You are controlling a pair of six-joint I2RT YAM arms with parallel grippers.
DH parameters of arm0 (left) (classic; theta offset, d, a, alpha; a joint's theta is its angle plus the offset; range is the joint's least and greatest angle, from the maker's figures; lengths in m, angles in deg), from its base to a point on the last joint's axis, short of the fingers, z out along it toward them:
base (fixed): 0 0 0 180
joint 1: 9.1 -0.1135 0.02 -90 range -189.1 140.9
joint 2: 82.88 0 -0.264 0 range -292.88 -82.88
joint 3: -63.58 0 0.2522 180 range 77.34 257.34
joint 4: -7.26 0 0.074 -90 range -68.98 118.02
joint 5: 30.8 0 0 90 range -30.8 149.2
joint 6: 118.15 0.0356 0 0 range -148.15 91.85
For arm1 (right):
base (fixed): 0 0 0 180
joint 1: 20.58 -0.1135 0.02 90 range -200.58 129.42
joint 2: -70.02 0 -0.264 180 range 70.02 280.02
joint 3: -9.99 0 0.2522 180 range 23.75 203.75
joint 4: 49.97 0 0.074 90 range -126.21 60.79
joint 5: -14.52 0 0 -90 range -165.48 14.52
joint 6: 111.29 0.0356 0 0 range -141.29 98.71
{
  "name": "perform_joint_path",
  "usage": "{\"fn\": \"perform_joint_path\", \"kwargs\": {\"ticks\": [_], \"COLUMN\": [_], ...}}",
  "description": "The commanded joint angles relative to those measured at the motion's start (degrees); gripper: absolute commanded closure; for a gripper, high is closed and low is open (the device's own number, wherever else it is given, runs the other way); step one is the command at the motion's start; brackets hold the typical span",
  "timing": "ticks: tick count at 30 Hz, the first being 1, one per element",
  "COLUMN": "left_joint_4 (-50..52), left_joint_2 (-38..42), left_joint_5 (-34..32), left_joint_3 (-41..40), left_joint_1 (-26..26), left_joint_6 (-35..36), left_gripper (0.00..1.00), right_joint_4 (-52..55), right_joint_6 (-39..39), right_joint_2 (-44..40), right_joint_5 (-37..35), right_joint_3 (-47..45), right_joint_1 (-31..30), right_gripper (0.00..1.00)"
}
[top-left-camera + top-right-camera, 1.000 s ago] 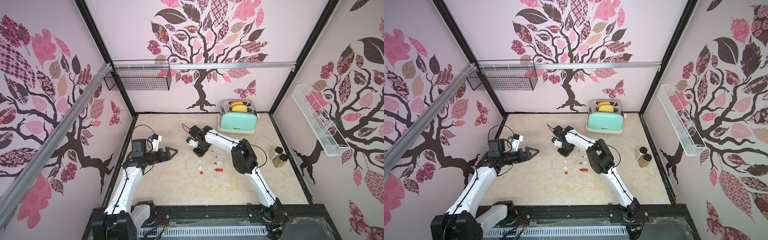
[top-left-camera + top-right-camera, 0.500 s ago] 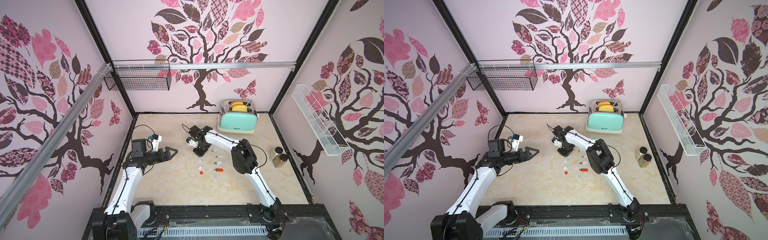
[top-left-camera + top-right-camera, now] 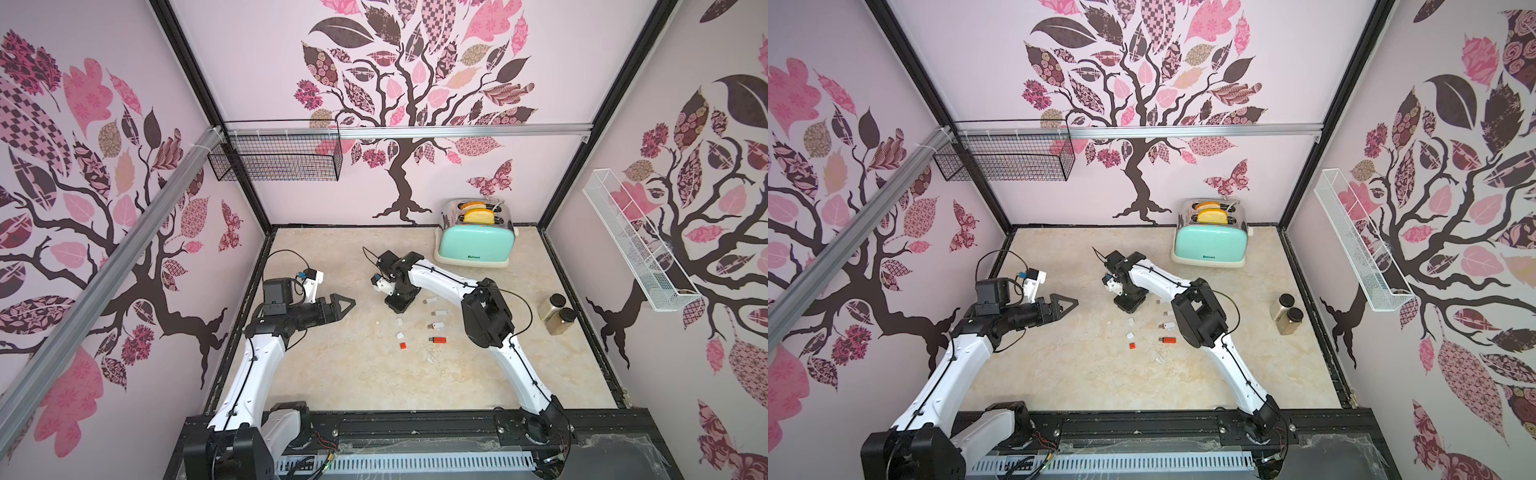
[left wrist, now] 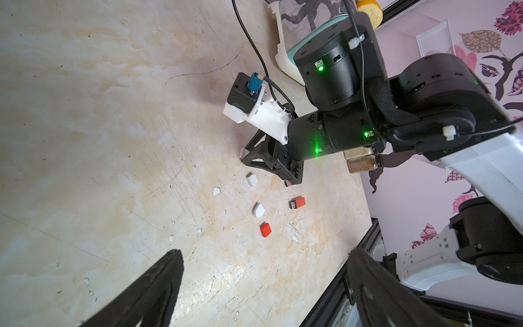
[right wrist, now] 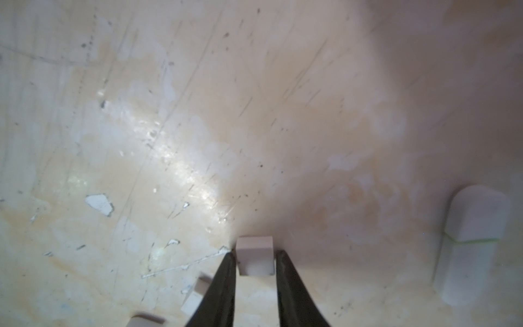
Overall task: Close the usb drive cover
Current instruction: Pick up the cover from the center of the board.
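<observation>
Up front on the table (image 3: 332, 374), nearest the bases, a red cap (image 3: 402, 345) lies loose. The red drive (image 3: 437, 340) is near it on the right arm's side, bare metal plug pointing back toward that cap. Just behind are two loose white caps (image 3: 400, 335) and a column of three white drives (image 3: 436, 325), each with its long axis running side to side across the table. At the far end of that column is the right gripper (image 5: 255, 254), tips low at the table and jaws narrow, pinching the held cap (image 5: 255, 245), small and white. The nearest white drive (image 3: 430, 300) lies just beside it, toward the right arm's own side. In the right wrist view that drive is a blurred white block with a seam, so whether its plug is bare cannot be told. Judgement: the held cap must slide sideways along the drive's long axis onto the plug end, opening facing the plug. The right arm is far nearer for that. On the other side, well apart, the left gripper (image 4: 264, 252) hangs over bare table with jaws wide and nothing in them, and could steady a drive. Farthest back is the toaster (image 3: 476, 245).
</observation>
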Motion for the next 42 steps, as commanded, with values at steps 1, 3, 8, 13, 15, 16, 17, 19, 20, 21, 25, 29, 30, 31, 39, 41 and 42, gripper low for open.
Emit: {"fn": "perform_joint_path", "kwargs": {"ticks": [1, 3, 8, 13, 15, 16, 17, 19, 20, 21, 25, 29, 30, 31, 39, 41, 42], "left_joint_4": [-1.01, 0.09, -0.90, -1.11, -0.33, 0.19, 0.27, -0.96, -1.30, -1.26, -0.72, -1.39, -0.81, -0.93, -3.04, -4.68, -4.21], "left_joint_2": [0.72, 0.62, 0.61, 1.04, 0.49, 0.38, 0.40, 0.26, -0.15, -0.72, -3.11, -5.85, -6.48, -7.09, -12.13, -12.86, -13.05], "left_joint_5": [1.03, 0.21, 0.87, 1.11, 0.63, 0.22, 0.18, 0.89, 1.13, 1.01, 0.71, 2.25, 2.43, 3.04, 9.30, 10.82, 11.08], "left_joint_3": [-0.04, 0.89, 0.19, -0.16, 0.44, 0.99, 1.13, 0.50, 0.37, 0.54, 2.53, 3.35, 4.00, 4.29, 5.57, 4.96, 5.09], "left_joint_1": [-0.36, -0.31, -0.27, -0.28, -0.28, -0.28, -0.28, -0.29, -0.33, -0.28, -0.28, -0.34, -0.28, -0.27, 0.18, 1.36, 1.89], "left_joint_6": [0.48, 0.96, 0.51, 0.44, 0.50, 0.70, 0.60, -0.03, -0.32, -0.58, -1.92, -3.94, -4.11, -4.57, -8.25, -8.97, -8.57], "left_gripper": [0.05, 0.05, 0.05, 0.05, 0.05, 0.05, 0.05, 0.05, 0.05, 0.05, 0.05, 0.06, 0.06, 0.06, 0.17, 0.20, 0.22], "right_joint_4": [0.11, 0.52, 0.36, -0.34, 0.36, 0.50, -0.06, -1.64, -1.78, -1.53, -4.34, -8.49, -9.23, -10.87, -31.88, -39.73, -41.63], "right_joint_6": [-0.17, -0.12, -0.57, -0.76, -0.79, -0.87, -1.24, -1.97, -1.87, -1.64, -2.90, -4.23, -4.50, -4.73, -5.56, -6.85, -7.06], "right_joint_2": [3.84, 3.18, 2.59, 0.05, -0.24, -1.03, -2.19, -4.37, -5.11, -5.69, -11.52, -17.23, -18.72, -20.38, -32.70, -35.56, -36.22], "right_joint_5": [-0.12, -0.24, -0.92, -0.17, -0.94, -1.07, -0.91, -0.41, -0.09, 0.21, 2.17, 6.03, 7.57, 8.99, 12.08, 13.59, 14.11], "right_joint_3": [-0.37, -0.84, -1.51, -2.59, -1.83, -2.12, -3.03, -4.59, -4.23, -3.75, -6.81, -11.36, -12.64, -14.42, -31.72, -37.45, -39.06], "right_joint_1": [-0.44, -0.46, -0.42, -0.37, -0.28, -0.29, -0.22, 0.09, 0.46, 0.92, 1.84, 2.09, 2.00, 1.92, 0.04, -0.87, -1.38], "right_gripper": [0.74, 0.74, 0.77, 0.81, 0.85, 0.85, 0.86, 0.87, 0.87, 0.88, 0.90, 0.91, 0.92, 0.92, 0.92, 0.92, 0.92]}}
